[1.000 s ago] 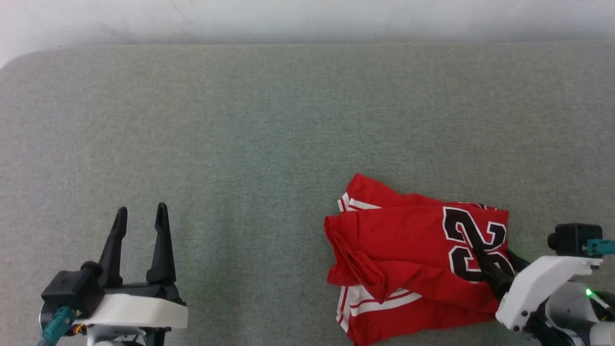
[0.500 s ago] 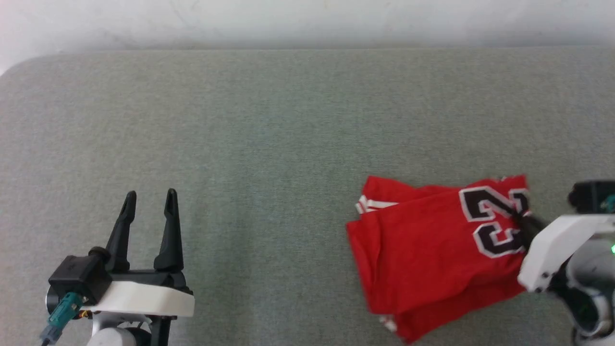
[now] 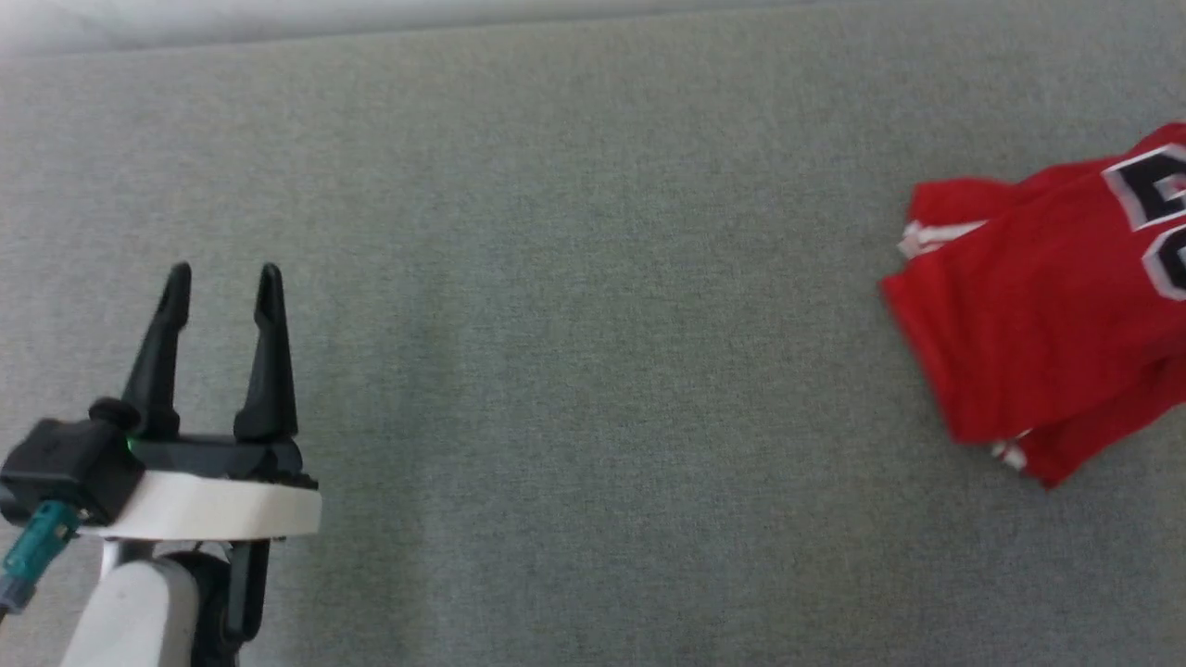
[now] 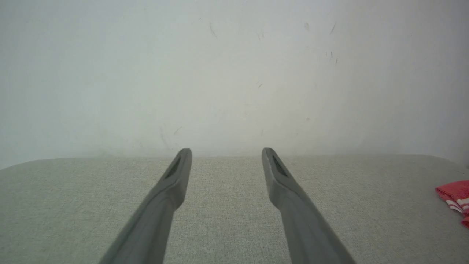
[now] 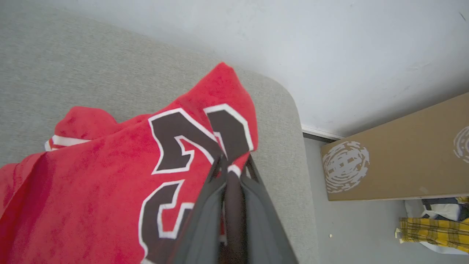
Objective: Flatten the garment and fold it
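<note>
The garment point(image 3: 1047, 306), a red shirt with white striped trim and a black white-outlined number, lies bunched at the right edge of the grey surface in the head view. In the right wrist view my right gripper point(image 5: 230, 165) is shut on a fold of the garment point(image 5: 110, 176) at the number print, lifting that edge near the surface's rounded corner. My left gripper point(image 3: 222, 283) stands open at the lower left, far from the cloth, nothing between its fingers point(image 4: 176, 176). A red corner of the garment point(image 4: 454, 196) shows at the far right of the left wrist view.
The grey fabric surface point(image 3: 556, 324) stretches wide, with a pale wall point(image 4: 234, 73) behind it. Past the surface's right end, on the floor, stand a brown cardboard box point(image 5: 395, 154) and a heap of yellow plaid cloth point(image 5: 432, 227).
The garment has been dragged right and away from me by the right gripper, which has left the head view. The head camera has also shifted, and the left gripper sits a little higher.
</note>
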Robot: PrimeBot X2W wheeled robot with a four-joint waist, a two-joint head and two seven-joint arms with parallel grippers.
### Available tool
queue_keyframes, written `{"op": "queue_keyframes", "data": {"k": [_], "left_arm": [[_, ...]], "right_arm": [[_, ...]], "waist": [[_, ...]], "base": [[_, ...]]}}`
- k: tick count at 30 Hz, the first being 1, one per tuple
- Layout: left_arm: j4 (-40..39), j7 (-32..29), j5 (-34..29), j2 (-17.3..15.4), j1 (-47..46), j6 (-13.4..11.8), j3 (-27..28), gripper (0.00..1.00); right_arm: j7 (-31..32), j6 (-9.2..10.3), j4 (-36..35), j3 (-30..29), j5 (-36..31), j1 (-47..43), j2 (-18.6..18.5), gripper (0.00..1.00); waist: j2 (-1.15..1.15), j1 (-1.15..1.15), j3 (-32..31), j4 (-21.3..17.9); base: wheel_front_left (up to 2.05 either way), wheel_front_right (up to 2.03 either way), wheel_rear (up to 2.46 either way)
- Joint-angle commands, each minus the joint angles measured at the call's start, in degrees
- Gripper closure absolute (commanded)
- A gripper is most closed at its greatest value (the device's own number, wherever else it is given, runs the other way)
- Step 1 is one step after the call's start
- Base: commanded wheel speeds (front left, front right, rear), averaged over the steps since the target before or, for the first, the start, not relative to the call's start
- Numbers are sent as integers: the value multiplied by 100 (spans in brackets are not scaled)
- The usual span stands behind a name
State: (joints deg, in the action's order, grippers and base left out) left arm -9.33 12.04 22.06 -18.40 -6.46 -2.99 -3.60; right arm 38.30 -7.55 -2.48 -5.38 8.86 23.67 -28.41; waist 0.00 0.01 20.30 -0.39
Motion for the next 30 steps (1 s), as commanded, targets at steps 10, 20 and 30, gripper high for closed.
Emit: {"op": "queue_keyframes", "data": {"k": [10, 20, 30], "left_arm": [[-401, -93, -148, -258, -507, 50, 68, 0], [-705, 123, -321, -276, -884, 24, 78, 0], [-802, 291, -560, -114, -998, 201, 113, 0]], "right_arm": [[-209, 6, 599, -553, -508, 589, -933, 100], [-593, 6, 1176, -1165, -958, 695, -910, 100], [-867, 6, 1740, -1467, -1239, 802, -598, 0]], "waist": [[0, -1, 1103, -370], [0, -1, 1616, -366], [0, -1, 1626, -367]], "base": [[0, 0, 0], [0, 0, 0], [0, 0, 0]]}}
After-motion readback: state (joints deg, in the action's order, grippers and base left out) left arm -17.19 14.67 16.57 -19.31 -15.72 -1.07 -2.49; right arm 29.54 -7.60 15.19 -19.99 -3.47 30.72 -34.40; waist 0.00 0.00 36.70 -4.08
